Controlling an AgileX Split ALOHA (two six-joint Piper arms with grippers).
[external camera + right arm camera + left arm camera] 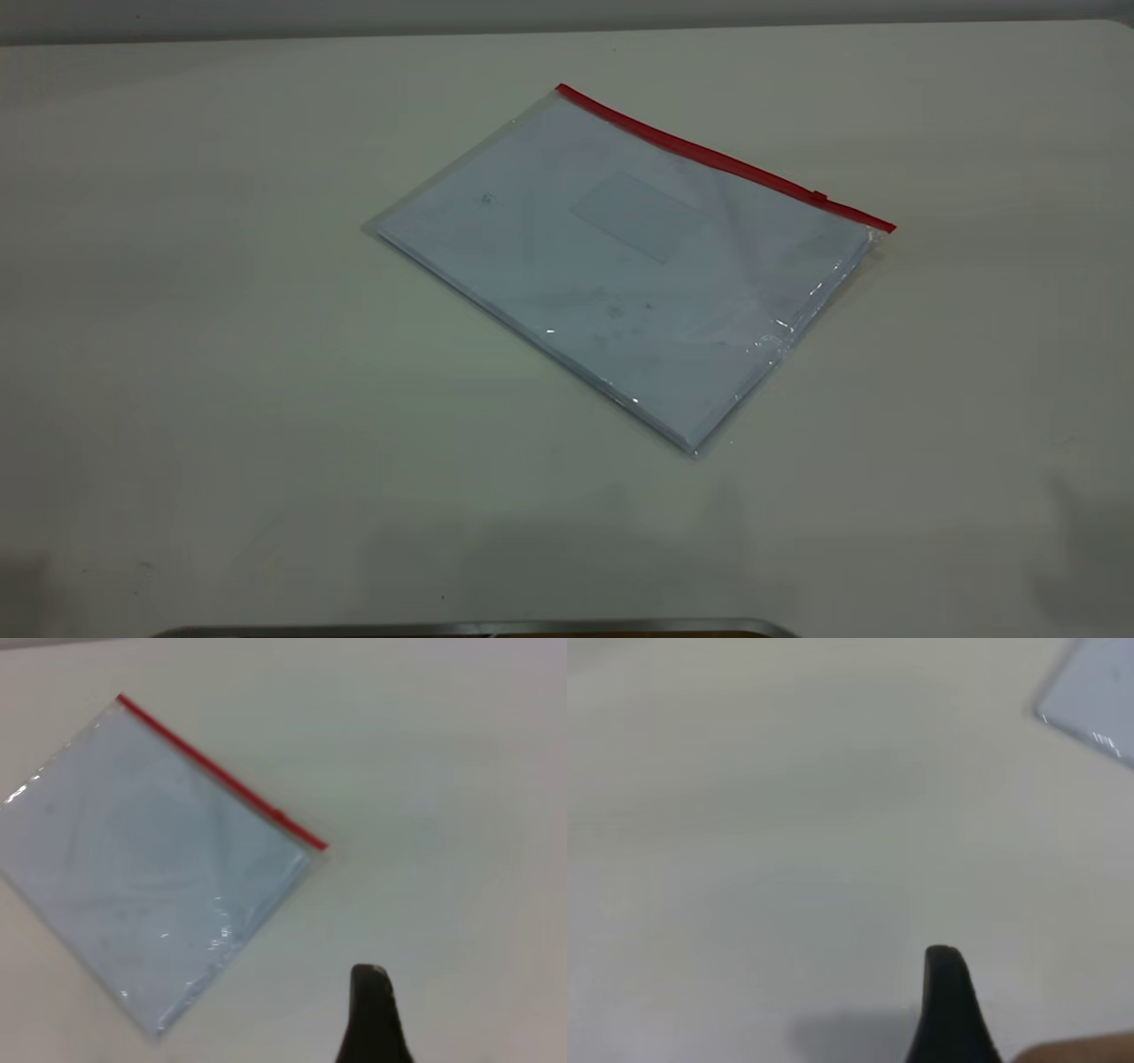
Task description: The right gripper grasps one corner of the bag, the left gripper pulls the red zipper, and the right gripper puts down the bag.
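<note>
**A:** Exterior view has the bag (633, 266) lying flat on the worktop (221, 354), nothing touching it. Where are you?

**B:** Both of mine are off it. My right hand (372, 1014) hangs over bare worktop, with the bag ahead of it and off to one side, apart from my finger. My left hand (952, 1010) is farther off still; only one bag edge shows at the far side of its camera. Only one finger of each hand shows, so I cannot tell whether either is spread or closed.

**A:** What worries you?

**B:** The corner of the bag (317, 850) nearest my right hand lies flush on the worktop. I judge my fingers may slide over slick plastic, or push the whole bag away instead of pinching it.

**A:** And the red zipper (722, 159)?

**B:** Its slider tab (819, 196) is tiny and sits close to that same corner. If my right hand covers it, my left has no room. A weak hold would let the bag drag along with the pull.
</note>
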